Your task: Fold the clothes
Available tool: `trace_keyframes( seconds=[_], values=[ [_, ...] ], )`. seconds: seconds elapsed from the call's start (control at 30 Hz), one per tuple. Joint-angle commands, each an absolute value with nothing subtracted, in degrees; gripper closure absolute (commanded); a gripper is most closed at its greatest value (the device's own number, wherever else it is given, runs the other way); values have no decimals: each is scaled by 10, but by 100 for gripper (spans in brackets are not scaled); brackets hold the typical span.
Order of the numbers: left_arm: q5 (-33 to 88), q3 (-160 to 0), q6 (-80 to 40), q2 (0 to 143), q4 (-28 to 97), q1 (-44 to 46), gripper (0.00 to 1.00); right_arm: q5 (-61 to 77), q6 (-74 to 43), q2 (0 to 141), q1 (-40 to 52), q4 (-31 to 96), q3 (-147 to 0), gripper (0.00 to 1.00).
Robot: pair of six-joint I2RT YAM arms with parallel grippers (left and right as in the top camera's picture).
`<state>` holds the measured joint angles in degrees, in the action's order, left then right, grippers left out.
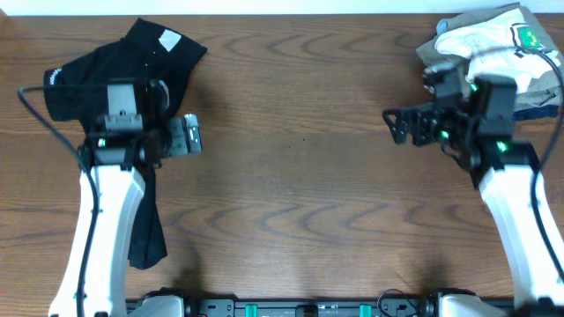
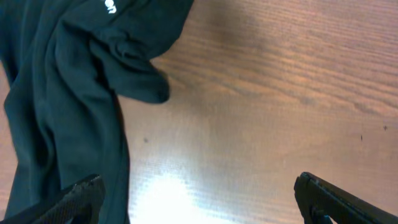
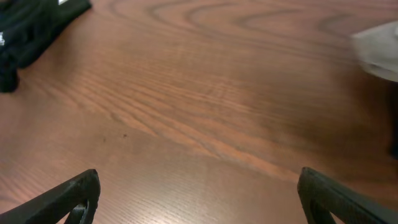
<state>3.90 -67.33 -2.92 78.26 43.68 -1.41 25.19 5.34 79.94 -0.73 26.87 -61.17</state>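
Though crumpled, one black polo shirt (image 1: 86, 72), one white garment (image 1: 480, 40).

left end effector (image 1: 192, 134): spread | right end effector (image 1: 395, 125): spread | both aimed inward

I'm seeing the table (image 1: 300, 176) as brown wood grain with a smooth, lightly glossy finish, throwing back a pale glare in the left wrist view. The polo shirt (image 1: 106, 62) is reading as soft black cloth, matt and creased, with flat white print. The white garment (image 1: 489, 44) is looking like matt cloth too. The left gripper (image 2: 199, 186) is showing black fingers (image 2: 84, 194), matt and faintly grainy; the left arm (image 1: 106, 211) is wearing a smooth white plastic-looking shell
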Motion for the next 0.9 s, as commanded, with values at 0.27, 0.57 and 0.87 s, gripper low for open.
trace_keyframes(
  seconds=[0.27, 0.57, 0.87],
  values=[
    [1, -689, 15, 866, 332, -25, 10, 335, 78, 914, 31, 187, -641, 4],
    [-51, -689, 15, 969, 285, -42, 11, 328, 78, 923, 32, 191, -640, 10],
    [-93, -689, -8, 1049, 253, -42, 12, 314, 78, 923, 32, 203, -640, 10]
  ],
)
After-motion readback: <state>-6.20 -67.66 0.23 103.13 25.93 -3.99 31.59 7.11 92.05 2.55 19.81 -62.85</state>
